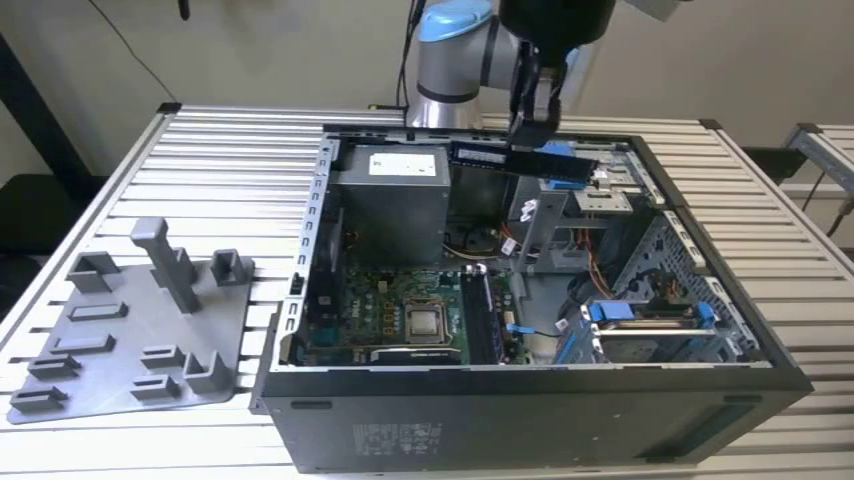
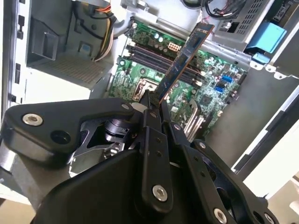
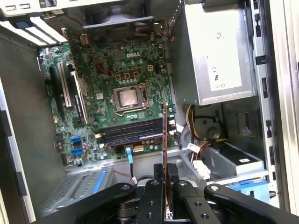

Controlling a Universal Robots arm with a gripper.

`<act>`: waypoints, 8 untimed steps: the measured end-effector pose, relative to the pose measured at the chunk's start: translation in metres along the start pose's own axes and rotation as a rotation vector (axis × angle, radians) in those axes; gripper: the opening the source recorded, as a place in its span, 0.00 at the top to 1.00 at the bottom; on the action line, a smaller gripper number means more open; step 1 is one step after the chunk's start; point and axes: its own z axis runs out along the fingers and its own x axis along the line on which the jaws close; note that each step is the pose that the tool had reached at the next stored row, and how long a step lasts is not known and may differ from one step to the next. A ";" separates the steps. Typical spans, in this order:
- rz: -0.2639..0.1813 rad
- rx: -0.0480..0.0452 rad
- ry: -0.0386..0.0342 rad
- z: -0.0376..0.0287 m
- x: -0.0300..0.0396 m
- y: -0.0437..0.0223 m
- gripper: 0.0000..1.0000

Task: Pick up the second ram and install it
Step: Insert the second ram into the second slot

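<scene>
My hand (image 1: 531, 135) is clamped shut on the second ram (image 1: 521, 158), the fingers (image 2: 148, 108) pressing its two flat faces. I carry it in the air above the open computer case (image 1: 534, 385), over the case's far end by the power supply (image 1: 387, 190) and clear of everything inside. In the first wrist view the board (image 3: 165, 140) shows edge-on as a thin line running out from my hand (image 3: 164, 182) towards the memory slots (image 3: 133, 132), so it is not yet seated. I judge it light and stiff but fragile. It is a thin card that would flex or crack under a sideways load, and its contact edge should stay untouched, so a flat pinch on the faces away from that edge suits it. Smooth faces could slip, so a firm, square grip matters. Inside the case I count one motherboard (image 3: 117, 70), one processor socket (image 3: 127, 98) and one power supply. The slots sit as a dark bank beside the socket, and I cannot count them cleanly. Outside the case, on the exterior view's left, one grey holder tray (image 1: 120, 340) lies on the slatted desk (image 1: 227, 140). I hold one ram.
</scene>
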 end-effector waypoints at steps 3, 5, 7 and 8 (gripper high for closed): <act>0.036 0.0028 0.0006 0.0000 0.0001 0.0000 0.85; 0.059 0.0046 0.0010 0.0000 0.0002 0.0000 0.85; 0.082 0.0066 0.0016 0.0000 0.0002 -0.0001 0.85; 0.094 0.0076 0.0021 0.0000 0.0002 -0.0001 0.85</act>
